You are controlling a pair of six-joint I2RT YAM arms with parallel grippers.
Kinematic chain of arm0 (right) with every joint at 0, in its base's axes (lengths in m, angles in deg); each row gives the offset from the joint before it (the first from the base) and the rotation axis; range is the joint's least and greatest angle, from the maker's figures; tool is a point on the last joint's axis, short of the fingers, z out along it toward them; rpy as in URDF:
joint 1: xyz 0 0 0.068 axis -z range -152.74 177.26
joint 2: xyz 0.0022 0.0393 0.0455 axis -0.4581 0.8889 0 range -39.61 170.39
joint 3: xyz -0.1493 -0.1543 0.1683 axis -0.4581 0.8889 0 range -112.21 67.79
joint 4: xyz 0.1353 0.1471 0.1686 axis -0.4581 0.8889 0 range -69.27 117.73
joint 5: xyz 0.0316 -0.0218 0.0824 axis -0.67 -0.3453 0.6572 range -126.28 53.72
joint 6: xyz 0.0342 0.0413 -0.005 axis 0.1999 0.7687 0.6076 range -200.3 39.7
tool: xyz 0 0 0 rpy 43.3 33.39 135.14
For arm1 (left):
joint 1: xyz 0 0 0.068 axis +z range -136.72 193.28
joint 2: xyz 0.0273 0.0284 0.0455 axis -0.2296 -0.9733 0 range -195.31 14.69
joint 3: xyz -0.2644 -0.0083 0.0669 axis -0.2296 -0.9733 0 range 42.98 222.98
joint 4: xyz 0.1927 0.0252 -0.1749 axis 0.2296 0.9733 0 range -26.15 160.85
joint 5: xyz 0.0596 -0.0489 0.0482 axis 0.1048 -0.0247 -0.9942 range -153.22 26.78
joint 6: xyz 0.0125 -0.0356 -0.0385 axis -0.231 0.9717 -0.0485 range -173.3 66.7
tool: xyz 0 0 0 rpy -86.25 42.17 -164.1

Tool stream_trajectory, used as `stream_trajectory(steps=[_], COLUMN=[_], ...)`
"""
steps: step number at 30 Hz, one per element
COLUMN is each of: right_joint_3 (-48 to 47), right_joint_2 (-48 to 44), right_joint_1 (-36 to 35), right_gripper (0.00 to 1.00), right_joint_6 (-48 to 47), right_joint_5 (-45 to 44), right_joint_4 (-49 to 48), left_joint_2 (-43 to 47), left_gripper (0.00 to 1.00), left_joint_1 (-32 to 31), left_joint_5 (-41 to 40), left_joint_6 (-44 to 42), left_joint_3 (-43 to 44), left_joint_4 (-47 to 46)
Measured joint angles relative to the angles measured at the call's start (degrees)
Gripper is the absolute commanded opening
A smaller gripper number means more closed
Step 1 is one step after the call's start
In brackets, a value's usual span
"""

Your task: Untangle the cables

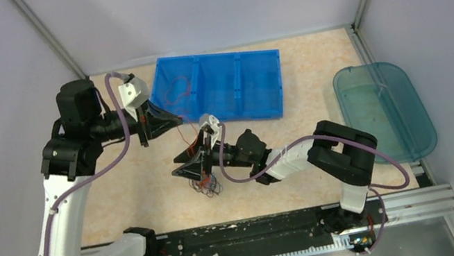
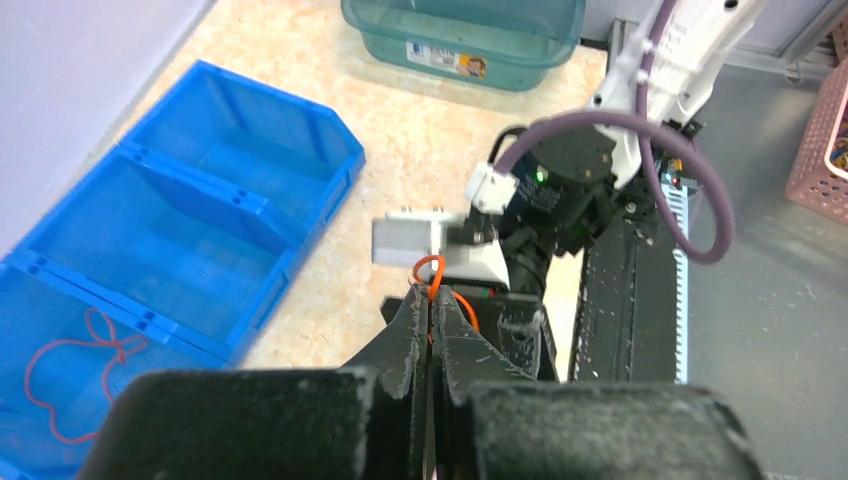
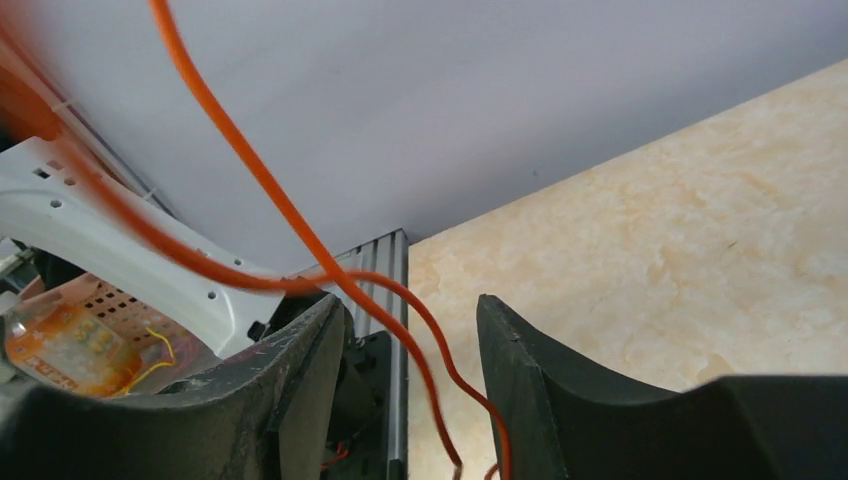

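- I see the clump of wires (image 1: 207,186) lying on the table (image 1: 316,91), just under my right gripper (image 3: 410,305).
- One orange wire (image 3: 262,180) goes up from the clump, I think, but it looks too thin from above to be sure.
- My left gripper (image 2: 429,298) is closed tight on that orange wire.
- My right gripper's fingers are apart, and the wire runs between them.
- A loose red wire (image 2: 78,372) lies in the end part of the blue tray (image 2: 240,160).

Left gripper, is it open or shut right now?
The left gripper is shut: in the left wrist view its fingers press together, pinching an orange cable that loops out at their tips.
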Motion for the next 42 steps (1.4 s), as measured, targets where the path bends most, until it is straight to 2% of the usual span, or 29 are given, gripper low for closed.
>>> stream_trajectory(steps=[11,23,30,37,42], right_joint_3=[5.6,8.9,11.0,11.5,11.3], right_joint_2=[3.7,5.6,4.3,-5.8,-9.6], right_joint_1=[-0.2,-0.2,-0.2,-0.2,-0.2], right_gripper=[0.49,0.52,0.62,0.72,0.75], right_joint_6=[2.0,2.2,0.1,-4.9,-7.2], right_joint_5=[-2.8,-6.4,-9.7,-12.0,-13.2], right_joint_4=[-5.7,-6.8,-4.9,2.9,6.5], left_joint_2=[-4.0,-5.3,-5.4,-5.2,-4.0], left_gripper=[0.00,0.00,0.00,0.00,0.00], left_joint_1=[-0.5,-0.5,-0.5,-0.5,-0.5], left_joint_5=[-0.3,-3.4,-5.5,-5.9,-6.7], left_joint_6=[4.6,10.6,11.2,10.9,9.3], left_joint_3=[13.9,26.9,29.5,28.9,25.6], left_joint_4=[-5.5,-17.1,-20.9,-21.0,-21.5])
